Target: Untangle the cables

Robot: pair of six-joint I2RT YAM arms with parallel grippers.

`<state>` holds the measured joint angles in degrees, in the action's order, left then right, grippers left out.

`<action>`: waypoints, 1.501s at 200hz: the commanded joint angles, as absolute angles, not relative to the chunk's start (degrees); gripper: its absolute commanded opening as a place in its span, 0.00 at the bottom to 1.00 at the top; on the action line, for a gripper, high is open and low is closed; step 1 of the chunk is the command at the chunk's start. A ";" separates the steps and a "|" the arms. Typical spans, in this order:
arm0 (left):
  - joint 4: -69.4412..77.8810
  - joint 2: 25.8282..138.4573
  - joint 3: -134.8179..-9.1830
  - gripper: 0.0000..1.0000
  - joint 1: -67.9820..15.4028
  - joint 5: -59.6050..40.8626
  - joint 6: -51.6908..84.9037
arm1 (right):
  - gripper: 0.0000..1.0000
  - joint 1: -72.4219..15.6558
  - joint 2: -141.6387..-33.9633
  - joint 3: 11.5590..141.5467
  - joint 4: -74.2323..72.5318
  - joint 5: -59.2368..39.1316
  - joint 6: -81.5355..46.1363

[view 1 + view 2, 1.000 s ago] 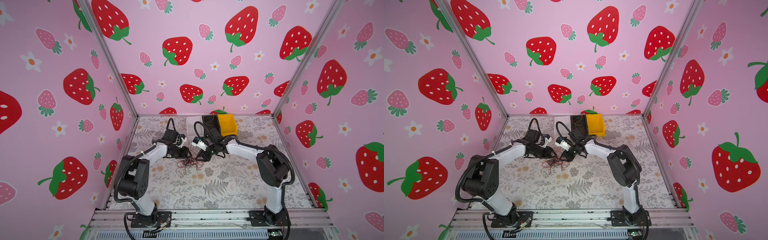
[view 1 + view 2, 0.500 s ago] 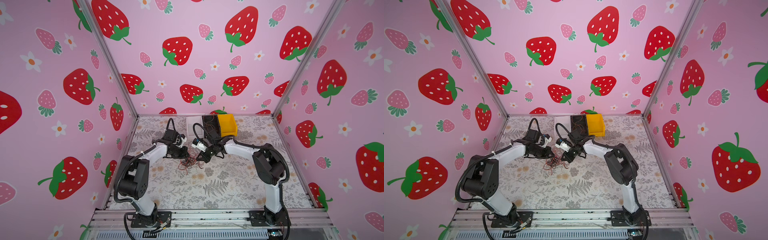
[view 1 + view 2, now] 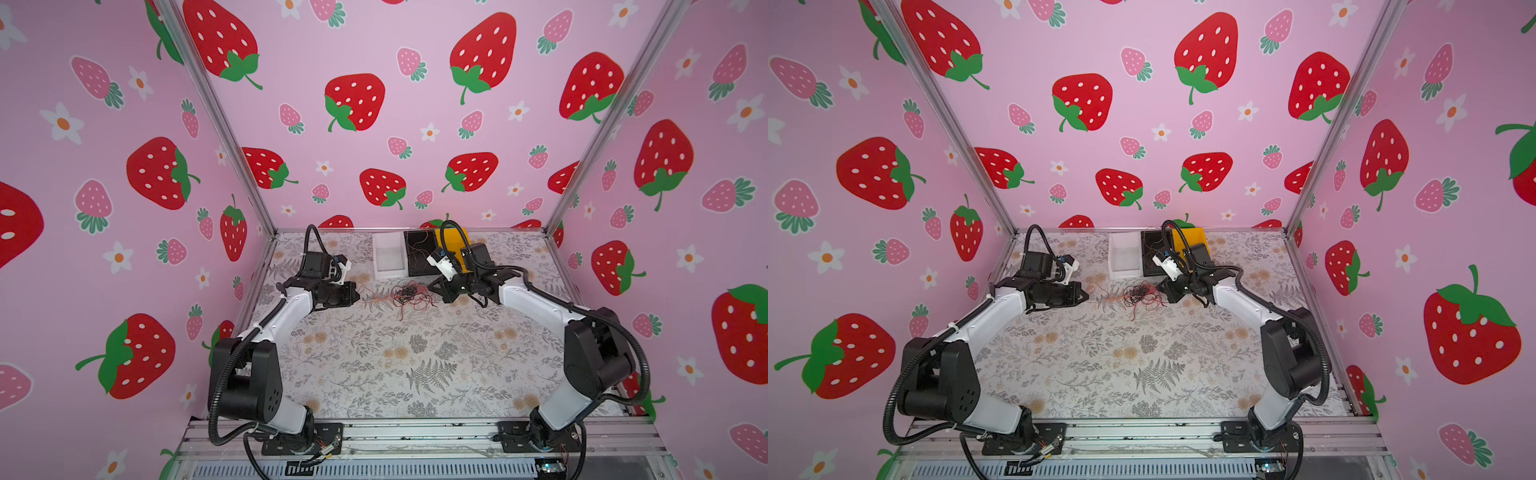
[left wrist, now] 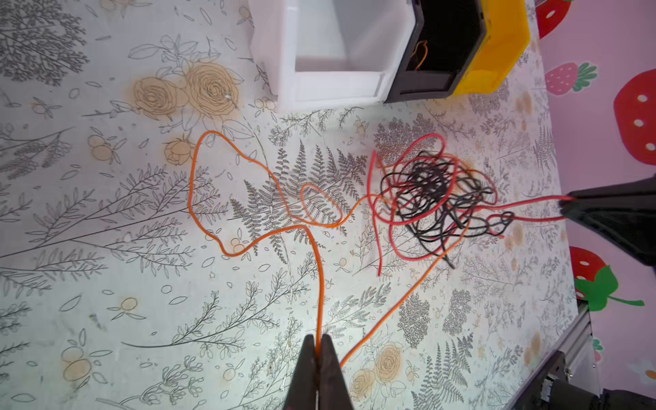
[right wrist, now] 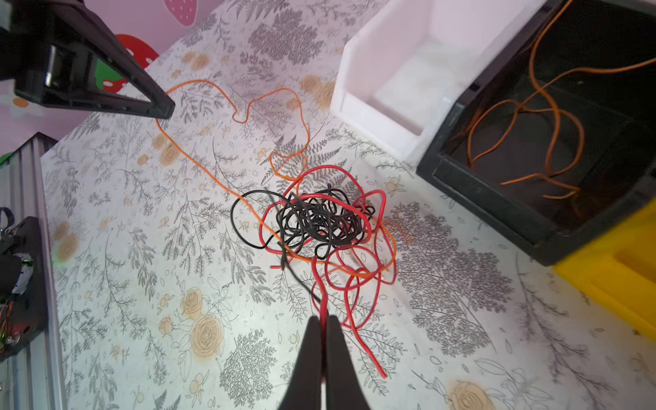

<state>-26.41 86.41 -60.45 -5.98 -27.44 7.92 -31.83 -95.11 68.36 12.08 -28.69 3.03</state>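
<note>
In a top view the tangled cables (image 3: 409,293) lie mid-frame on the worktop (image 3: 415,374) between both tools, the left tool (image 3: 357,294) at their left closed on an orange cable (image 4: 319,284), the right tool (image 3: 429,289) at their right closed on a red cable (image 5: 322,305).

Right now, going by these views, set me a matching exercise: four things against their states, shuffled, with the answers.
1. left gripper
2. right gripper
3. black bin
4. black cables

A. holds loose orange cables
B. shut on a red cable
C. knotted into one dark clump
D. shut on an orange cable

Pairs: 1-D, 2-B, 3-A, 4-C
</note>
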 commanded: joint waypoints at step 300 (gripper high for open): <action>-35.41 87.84 -63.85 0.00 11.28 -8.17 9.16 | 0.00 -2.08 -80.20 56.62 20.47 -4.07 12.68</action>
<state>-33.54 88.16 -61.01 9.78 -10.37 9.28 -2.63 -81.28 57.23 18.37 -8.23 10.11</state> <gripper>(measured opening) 0.052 0.058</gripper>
